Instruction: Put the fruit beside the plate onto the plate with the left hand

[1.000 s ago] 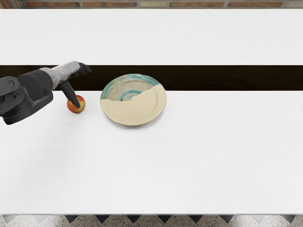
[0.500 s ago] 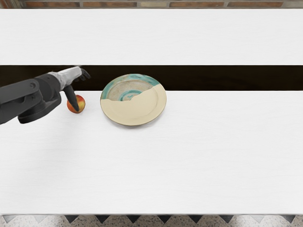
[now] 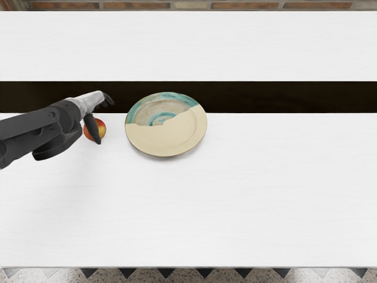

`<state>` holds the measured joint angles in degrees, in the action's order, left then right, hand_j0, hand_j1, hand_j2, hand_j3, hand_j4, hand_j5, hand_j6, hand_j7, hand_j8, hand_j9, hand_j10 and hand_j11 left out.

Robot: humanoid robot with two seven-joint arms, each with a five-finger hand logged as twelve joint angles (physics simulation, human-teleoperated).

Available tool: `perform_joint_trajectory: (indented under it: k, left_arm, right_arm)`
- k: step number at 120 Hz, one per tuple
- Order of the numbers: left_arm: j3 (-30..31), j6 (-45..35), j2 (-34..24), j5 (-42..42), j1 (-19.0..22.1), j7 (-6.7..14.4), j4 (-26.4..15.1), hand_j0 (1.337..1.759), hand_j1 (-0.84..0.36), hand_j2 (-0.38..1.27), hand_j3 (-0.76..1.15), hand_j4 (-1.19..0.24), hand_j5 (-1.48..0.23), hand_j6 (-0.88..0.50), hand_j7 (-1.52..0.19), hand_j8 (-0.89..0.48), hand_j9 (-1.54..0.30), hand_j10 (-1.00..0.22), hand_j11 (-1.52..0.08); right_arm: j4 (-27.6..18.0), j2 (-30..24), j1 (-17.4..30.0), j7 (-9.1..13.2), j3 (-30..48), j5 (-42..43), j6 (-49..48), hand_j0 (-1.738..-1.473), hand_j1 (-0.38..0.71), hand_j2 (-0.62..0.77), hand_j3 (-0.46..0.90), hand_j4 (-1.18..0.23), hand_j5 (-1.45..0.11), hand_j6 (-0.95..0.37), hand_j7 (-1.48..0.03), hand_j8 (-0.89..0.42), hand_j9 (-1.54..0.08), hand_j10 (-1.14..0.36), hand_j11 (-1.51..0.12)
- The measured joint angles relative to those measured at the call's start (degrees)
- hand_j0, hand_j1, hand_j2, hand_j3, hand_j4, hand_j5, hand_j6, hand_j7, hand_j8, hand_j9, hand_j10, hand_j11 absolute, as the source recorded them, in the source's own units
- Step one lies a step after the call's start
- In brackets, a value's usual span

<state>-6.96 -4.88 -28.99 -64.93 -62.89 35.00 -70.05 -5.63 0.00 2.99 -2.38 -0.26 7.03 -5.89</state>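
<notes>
In the head view the left hand (image 3: 92,107), its arm entering over the left edge of the tabletop (image 3: 235,194), lies over the fruit (image 3: 101,125) and partly covers it; whether it grips the fruit I cannot tell. The fruit is about midway between the far and near edges, just beside the plate (image 3: 189,133) on its left, not touching it.

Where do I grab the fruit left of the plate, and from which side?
Grip the fruit across its widest middle, from above, on the side away from the plate: it is small and round, and the plate lies close beside it.
</notes>
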Motion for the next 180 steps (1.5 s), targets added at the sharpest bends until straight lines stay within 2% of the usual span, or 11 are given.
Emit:
perform_joint_trajectory:
  k: [39,44,61,73,85,91,97,108,137,160,180]
  left_arm:
    - [0.09,0.01,3.39,0.03,1.15,0.02,6.31,1.657,0.04,-0.01,0.0,-0.25,-0.34,-0.26,-0.34,-0.26,-0.34,-0.26,-0.34]
    - [0.09,0.0,3.58,0.11,1.19,0.01,6.51,1.658,0.01,0.07,0.0,-0.27,-0.35,-0.27,-0.35,-0.27,-0.35,-0.27,-0.35]
    - [0.09,0.05,3.77,2.04,1.26,0.02,6.62,1.659,-0.14,0.11,0.07,-0.36,-0.48,-0.37,-0.48,-0.37,-0.48,-0.37,-0.48]
    - [0.11,0.02,3.76,2.41,1.44,0.07,6.47,1.667,-0.21,0.06,0.35,-0.45,-0.56,-0.33,-0.55,-0.25,-0.62,-0.44,-0.57]
    - [0.11,0.06,3.76,3.54,1.28,0.24,6.34,1.658,-0.26,0.13,0.36,-0.53,-0.64,-0.27,-0.64,-0.18,-0.69,-0.51,-0.66]
    - [0.11,0.07,3.49,4.25,1.19,0.16,6.18,1.656,-0.29,0.15,0.32,-0.56,-0.69,-0.29,-0.6,-0.19,-0.66,-0.52,-0.7]
    - [0.11,0.08,3.05,4.78,1.03,0.09,5.62,1.657,-0.32,0.15,0.25,-0.59,-0.73,-0.33,-0.57,-0.22,-0.6,-0.52,-0.75]
    - [0.08,0.11,1.7,5.36,0.69,0.03,4.29,1.656,-0.37,0.15,0.16,-0.63,-0.8,-0.46,-0.7,-0.37,-0.72,-0.5,-0.81]
    - [-0.02,0.18,-4.23,7.88,-1.24,0.06,-1.75,1.647,-0.37,0.19,0.05,-0.67,-0.92,-0.41,-0.89,-0.35,-0.9,-0.46,-0.93]
    - [-0.31,0.2,-9.93,11.49,-3.8,0.01,-7.77,1.644,-0.42,0.22,0.02,-0.7,-0.95,-0.35,-0.96,-0.27,-0.96,-0.44,-0.97]
    - [-1.23,0.71,-10.78,13.38,-4.08,0.0,-11.64,1.644,-0.44,0.26,0.01,-0.71,-0.96,-0.32,-0.97,-0.25,-0.98,-0.41,-0.99]
  right_arm:
    - [0.0,0.0,0.0,0.0,0.0,0.0,0.0,-1.658,-0.31,-0.01,0.0,-0.04,-0.05,-0.04,-0.05,-0.04,-0.05,-0.04,-0.05]
    - [0.0,0.0,0.0,0.0,0.0,0.0,0.0,-1.658,-0.31,-0.01,0.0,-0.04,-0.05,-0.04,-0.05,-0.04,-0.05,-0.04,-0.05]
    - [0.0,0.0,0.0,-0.01,0.0,0.0,0.0,-1.658,-0.31,-0.01,0.0,-0.04,-0.05,-0.04,-0.05,-0.04,-0.05,-0.04,-0.05]
    - [0.0,0.0,0.0,-0.01,0.0,0.0,0.0,-1.658,-0.31,-0.01,0.0,-0.04,-0.05,-0.04,-0.05,-0.04,-0.05,-0.04,-0.05]
    - [0.0,0.0,0.0,-0.02,0.0,0.0,0.0,-1.658,-0.31,-0.01,0.0,-0.04,-0.05,-0.04,-0.05,-0.04,-0.05,-0.04,-0.05]
    - [0.0,0.0,0.0,-0.02,0.0,0.0,0.0,-1.658,-0.31,-0.01,0.0,-0.04,-0.05,-0.04,-0.05,-0.04,-0.05,-0.04,-0.05]
    - [0.0,0.0,0.0,-0.02,0.0,0.0,0.0,-1.658,-0.31,-0.01,0.0,-0.04,-0.05,-0.04,-0.05,-0.04,-0.05,-0.04,-0.05]
    - [0.0,0.0,0.0,-0.01,0.0,0.0,0.0,-1.658,-0.31,-0.01,0.0,-0.04,-0.05,-0.04,-0.05,-0.04,-0.05,-0.04,-0.05]
    - [0.0,0.0,0.0,0.0,0.0,0.0,0.0,-1.658,-0.31,-0.01,0.0,-0.04,-0.05,-0.04,-0.05,-0.04,-0.05,-0.04,-0.05]
    - [0.0,0.0,0.0,-0.01,0.0,0.0,0.0,-1.658,-0.31,-0.01,0.0,-0.04,-0.05,-0.04,-0.05,-0.04,-0.05,-0.04,-0.05]
    - [0.0,0.0,0.0,-0.01,0.0,0.0,0.0,-1.658,-0.31,-0.01,0.0,-0.04,-0.05,-0.04,-0.05,-0.04,-0.05,-0.04,-0.05]
